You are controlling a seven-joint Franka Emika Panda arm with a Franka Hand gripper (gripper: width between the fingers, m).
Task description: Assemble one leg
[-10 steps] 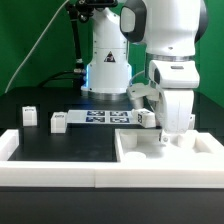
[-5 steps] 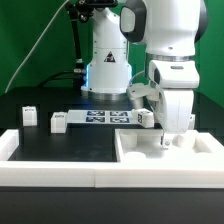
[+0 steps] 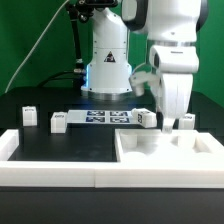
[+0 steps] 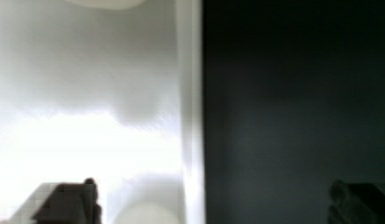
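Risen since earlier, the gripper [image 3: 168, 125] hangs above the white panel [image 3: 140, 160]; jaws wide apart, holding nothing.

The fingers [image 4: 64, 202] stand apart over a blurred white surface [image 4: 91, 110], perhaps a panel, beside black ground [image 4: 295, 100].

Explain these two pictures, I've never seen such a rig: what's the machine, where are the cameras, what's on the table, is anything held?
The white machine is a robot arm ending in a two-finger gripper. One picture comes from a camera off the arm; the other looks down from the wrist, where its dark fingers show far apart with nothing between: open, empty. On the black table lie a large white tray-like panel, the flat marker board, and small tagged posts, such as the far-left leg and the next leg. The gripper hangs over the panel's edge.
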